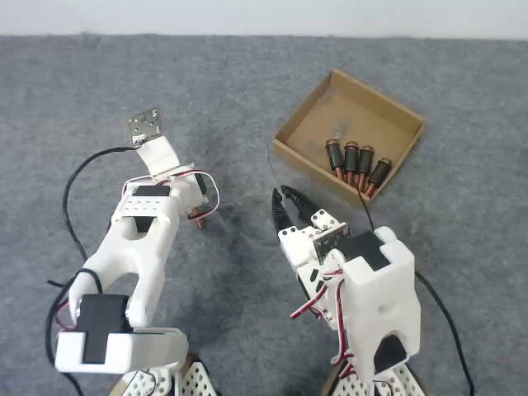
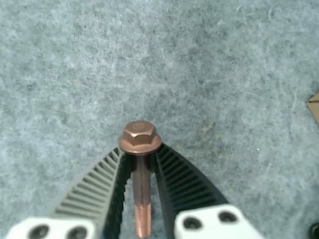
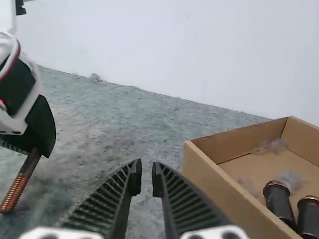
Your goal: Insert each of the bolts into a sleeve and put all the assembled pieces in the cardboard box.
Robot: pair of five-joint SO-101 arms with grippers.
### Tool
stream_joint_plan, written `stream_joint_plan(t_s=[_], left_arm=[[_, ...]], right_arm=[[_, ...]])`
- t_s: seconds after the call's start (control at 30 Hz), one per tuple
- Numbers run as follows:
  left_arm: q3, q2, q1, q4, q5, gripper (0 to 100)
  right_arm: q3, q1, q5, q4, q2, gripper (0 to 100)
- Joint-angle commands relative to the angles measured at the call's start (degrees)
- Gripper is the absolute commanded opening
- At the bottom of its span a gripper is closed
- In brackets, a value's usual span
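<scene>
**Work area.** The desk (image 1: 247, 99) is covered in grey felt. Its far edge meets a white wall (image 3: 199, 50). Open felt lies across the far-left part of the desk and in the lane between the two arms.

**Arms.** The left arm (image 1: 136, 247) stands at the near left. The right arm (image 1: 371, 280) stands at the near right. Both point away from the near edge, well apart from each other.

**Cardboard box.** The cardboard box (image 1: 363, 111) sits open-topped at the far right, turned corner-on to the arms and well in from the far edge. Its nearest corner is near the tip of the right tool, without contact.

**Right tool.** The right tool (image 3: 145, 174) sits low over the felt, aimed past the box's corner. Its fingers are only narrowly apart; the tips do not touch. Nothing is between them.

**Left tool.** The left tool (image 2: 140, 154) is clamped on the bolt (image 2: 140, 137). The ribbed fingers press the plain shank from both sides, just under the flange. The hex head sticks out beyond the tips, and the threaded end runs back between the fingers. In the right wrist view the threaded end hangs below the tool, close to the felt.

**Assembled pieces.** Four assembled pieces (image 1: 364, 163) lie side by side on the box floor near its near-left wall, each a dark sleeve with a copper end showing.
</scene>
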Motion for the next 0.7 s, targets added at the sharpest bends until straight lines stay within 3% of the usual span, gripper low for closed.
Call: stream_joint_plan(t_s=[0.0,0.3,0.43,0.57,0.67], left_arm=[[-0.6,-3.9,-0.3,-1.6,-0.9,1],[-0.7,-3.9,-0.3,-1.6,-0.9,1],[-0.7,-3.9,-0.3,-1.6,-0.9,1],[-0.7,-3.9,-0.3,-1.6,-0.9,1],[-0.7,-3.9,-0.3,-1.6,-0.9,1]], right_arm=[[1.6,-0.3,-0.4,-1.5,-1.3,0.6],[14.2,0.0,-0.2,-1.3,-15.7,0.6],[15.3,3.5,-0.2,-0.7,-22.9,0.6],[15.2,4.8,0.6,8.8,-28.1,0.6],[15.1,5.8,6.5,15.8,-32.9,0.6]])
